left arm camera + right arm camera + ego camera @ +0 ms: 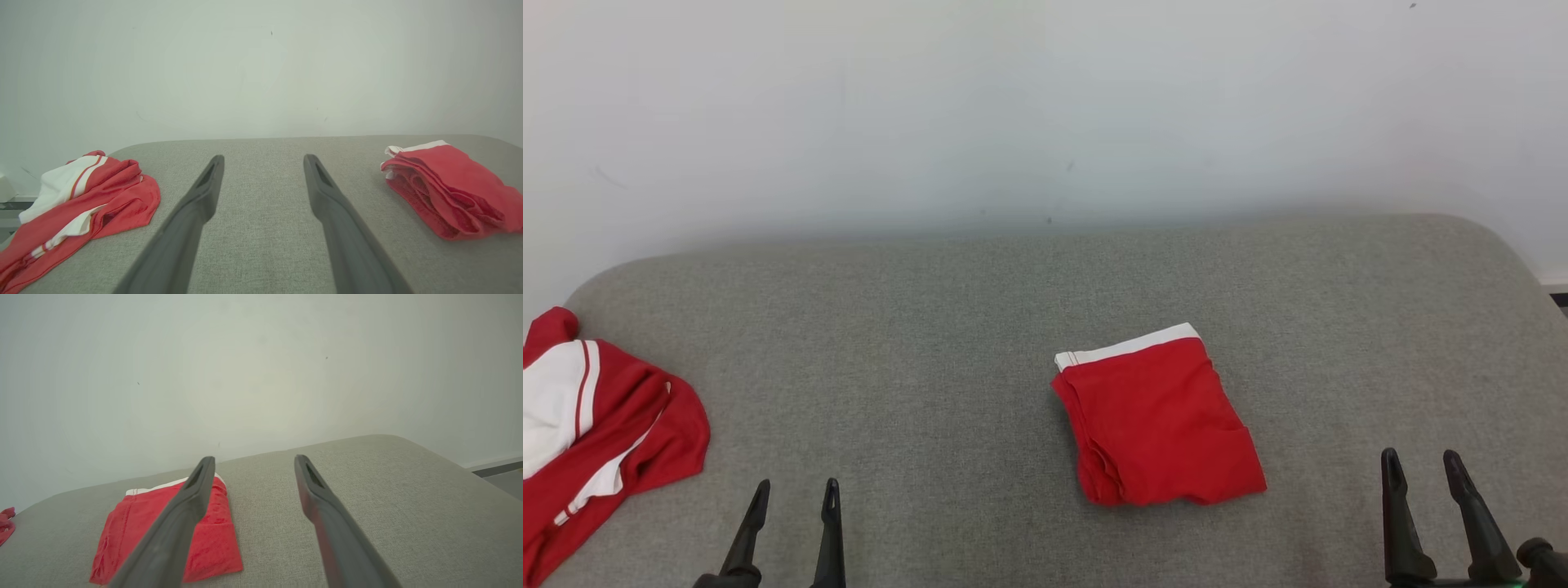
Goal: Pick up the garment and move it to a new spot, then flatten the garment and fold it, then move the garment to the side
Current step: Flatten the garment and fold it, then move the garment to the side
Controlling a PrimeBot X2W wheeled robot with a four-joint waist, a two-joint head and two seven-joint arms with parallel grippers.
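A red garment [1164, 416] with a white waistband lies folded into a neat rectangle, right of the middle of the grey cushioned surface [931, 327]; it also appears in the left wrist view [445, 188] and the right wrist view [212, 535]. A second garment [596, 425], red and white, lies crumpled at the left edge [81, 196]. My left gripper [796, 488] is open near the front edge between the two garments, touching neither [263, 159]. My right gripper [1425, 461] is open at the front right, beside the folded garment and apart from it [253, 459].
A pale wall [1045, 106] rises directly behind the surface. The surface's rounded right corner [408, 445] drops off to a floor strip at the far right. Bare grey fabric lies between the two garments.
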